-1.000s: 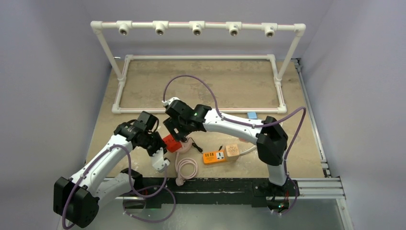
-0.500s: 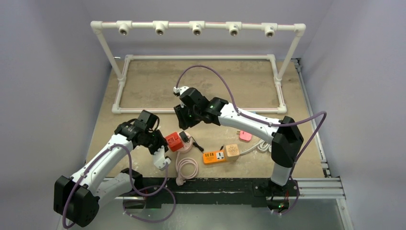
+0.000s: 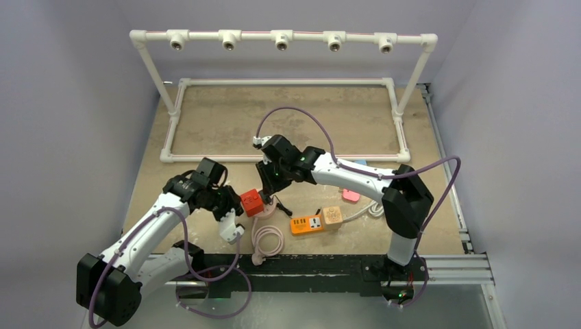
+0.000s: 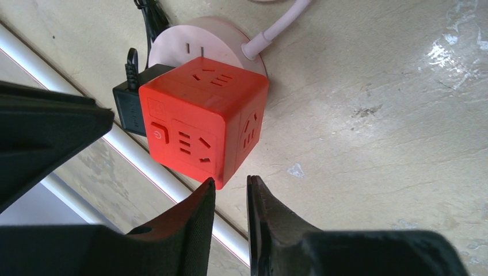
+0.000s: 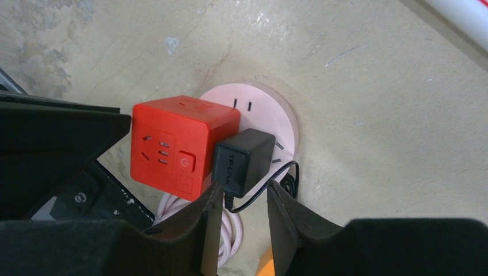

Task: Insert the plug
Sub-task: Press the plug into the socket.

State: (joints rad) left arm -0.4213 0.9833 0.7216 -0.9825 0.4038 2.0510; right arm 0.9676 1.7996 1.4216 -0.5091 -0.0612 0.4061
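Note:
The red cube socket (image 3: 251, 201) (image 4: 204, 123) (image 5: 172, 144) leans on a round pink socket (image 4: 190, 40) (image 5: 270, 115). A black plug adapter (image 5: 241, 161) (image 4: 129, 106) sits on the pink socket beside the cube, its thin cable trailing off. My right gripper (image 3: 269, 186) (image 5: 241, 187) hovers just off the adapter's outer end. It is open by a small gap and holds nothing. My left gripper (image 3: 231, 205) (image 4: 230, 183) is at the cube's opposite side. Its fingers stand a narrow slit apart with nothing between, and one fingertip (image 4: 207, 187) is at the cube's lower corner.
An orange power strip (image 3: 306, 224) with a beige plug (image 3: 332, 216) lies right of the cube. The pink socket's coiled cable (image 3: 266, 241) lies toward the near edge. A small pink object (image 3: 351, 195) lies farther right. A white pipe frame (image 3: 284, 157) crosses behind.
The right gripper left the cube, swung back toward the pipe frame, then came down close to the adapter again. The cube shifted slightly right. The left arm barely moved.

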